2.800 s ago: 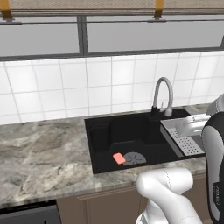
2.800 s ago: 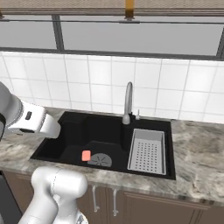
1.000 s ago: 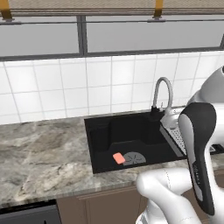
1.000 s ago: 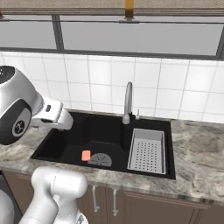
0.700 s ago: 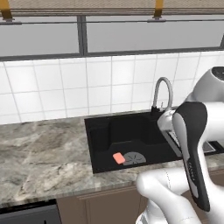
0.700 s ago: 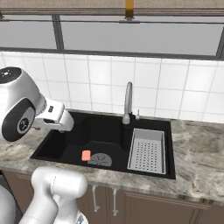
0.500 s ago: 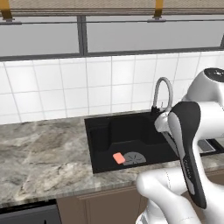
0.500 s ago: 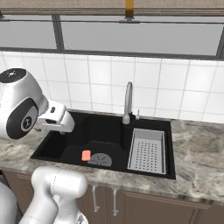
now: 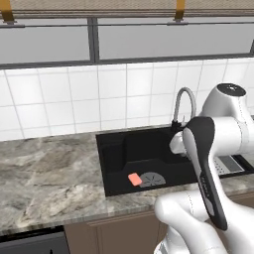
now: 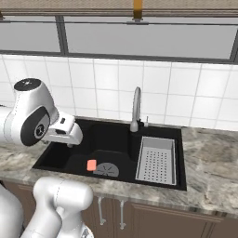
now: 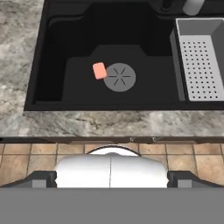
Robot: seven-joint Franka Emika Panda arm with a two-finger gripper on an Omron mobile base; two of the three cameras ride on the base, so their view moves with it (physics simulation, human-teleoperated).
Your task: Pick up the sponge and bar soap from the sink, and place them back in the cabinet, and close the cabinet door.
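So the bar soap [image 9: 134, 179] is lying flat on the floor of the sink [image 9: 114, 183], right beside the round drain [image 9: 150, 179], on the drain's left as seen from the left base camera. In the hand view the bar soap [image 11: 99, 71] is a small salmon-pink bar touching or nearly touching the left edge of the drain [image 11: 120, 77], and it sits a bit tilted. From the right base view it's the same story: bar soap [image 10: 91, 165] just left of the drain [image 10: 107, 169], in the front part of the sink [image 10: 60, 160]. There's a grey perforated drainer tray [image 10: 157, 161] filling the right side of the basin, also visible in the hand view [image 11: 201, 61]. The curved chrome faucet [image 10: 135, 108] stands at the back rim of the sink, in front of the white tiled wall [image 10: 111, 88]. The grey marbled desk [image 9: 49, 173] wraps around the basin, and brown cupboard fronts [image 10: 153, 218] run under it. The arm's wrist end hangs over the left part of the sink in the right base view, pointing down toward the basin, well above the soap. As for the jaws, they are wide apart and don't have anything in them; the fingertips are clear at the bottom corners of the hand view.
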